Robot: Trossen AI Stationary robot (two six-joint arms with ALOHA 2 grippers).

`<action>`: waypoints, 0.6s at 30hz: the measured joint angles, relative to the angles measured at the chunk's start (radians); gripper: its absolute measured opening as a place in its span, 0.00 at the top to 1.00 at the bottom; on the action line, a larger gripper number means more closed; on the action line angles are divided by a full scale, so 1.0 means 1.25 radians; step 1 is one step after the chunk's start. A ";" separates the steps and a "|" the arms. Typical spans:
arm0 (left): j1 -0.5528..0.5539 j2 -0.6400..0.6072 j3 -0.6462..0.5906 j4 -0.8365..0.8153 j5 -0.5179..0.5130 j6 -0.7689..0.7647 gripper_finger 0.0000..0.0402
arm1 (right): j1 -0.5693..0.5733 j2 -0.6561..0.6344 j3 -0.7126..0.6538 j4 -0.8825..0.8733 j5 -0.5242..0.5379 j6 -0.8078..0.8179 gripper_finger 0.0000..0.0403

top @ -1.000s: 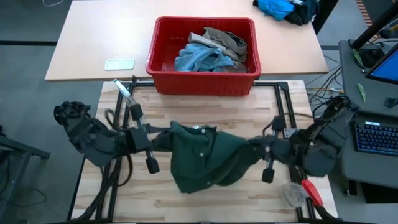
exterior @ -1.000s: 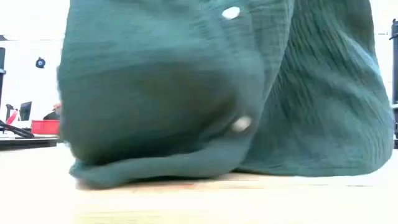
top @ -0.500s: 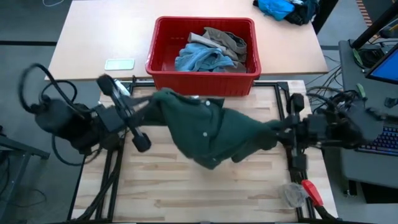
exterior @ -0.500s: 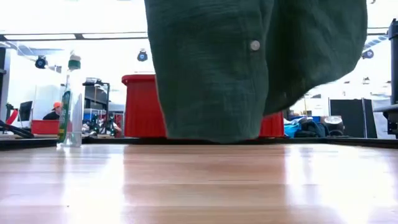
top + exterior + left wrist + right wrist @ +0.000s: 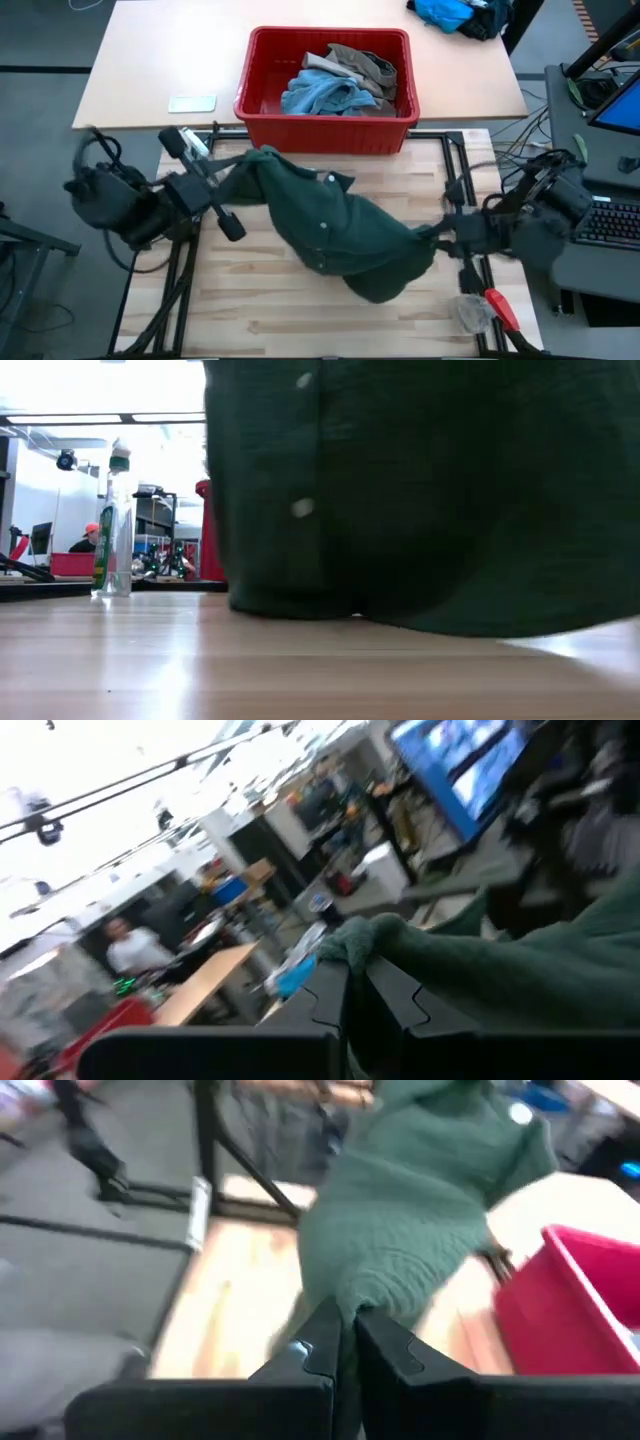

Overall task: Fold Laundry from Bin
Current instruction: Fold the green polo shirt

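A dark green buttoned garment of the laundry is stretched slantwise over the wooden table between my two grippers. My left gripper is shut on its far-left end. My right gripper is shut on its near-right end. In the low view the garment fills most of the picture and its sagging lower edge reaches the table top. The red bin stands on the far table and holds a light blue denim piece and a khaki piece. My left gripper pinches a bunched end of the green garment between its two shut fingers, coming about level from the table's left. The cloth runs away from the fingers toward the other arm and sags in the middle. My right gripper pinches a gathered end of the garment between its shut fingers, coming from the table's right and slanting a little down. The cloth spreads out from there toward the bin.
A clear bottle stands at the table's far left by my left arm. A white flat object lies left of the bin. A red-handled tool lies near right. A bright blue cloth heap is far right.
The garment, hanging low over the table between my grippers a second ago, was lifted clear and swung toward the bin. It now hangs lower again, sagging toward the near right. My left gripper has risen and gone toward the far left; my right gripper has risen and gone right.
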 joint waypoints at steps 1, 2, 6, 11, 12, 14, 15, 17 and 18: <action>0.005 0.000 -0.001 -0.026 -0.014 -0.015 1.00 | 0.000 0.006 0.002 -0.027 0.036 0.021 0.97; 0.014 0.000 -0.002 -0.054 -0.018 -0.036 1.00 | -0.001 0.009 0.004 -0.051 0.082 0.043 0.97; 0.069 -0.001 -0.002 -0.296 0.076 -0.283 1.00 | -0.043 0.019 0.000 -0.193 0.201 0.148 0.97; 0.199 0.026 -0.036 -0.620 0.311 -0.642 1.00 | -0.125 0.039 -0.071 -0.316 0.169 0.299 0.98; 0.222 0.034 -0.060 -0.650 0.297 -0.677 1.00 | -0.144 0.035 -0.097 -0.301 0.137 0.285 0.98; 0.271 0.050 -0.114 -0.676 0.252 -0.704 1.00 | -0.182 0.033 -0.143 -0.270 0.101 0.277 0.98; 0.294 0.056 -0.143 -0.678 0.242 -0.704 1.00 | -0.207 0.037 -0.166 -0.277 0.100 0.280 0.98; 0.341 0.068 -0.203 -0.668 0.237 -0.701 1.00 | -0.252 0.043 -0.209 -0.291 0.100 0.317 0.98; 0.370 0.076 -0.229 -0.660 0.236 -0.694 1.00 | -0.278 0.047 -0.231 -0.304 0.101 0.341 0.98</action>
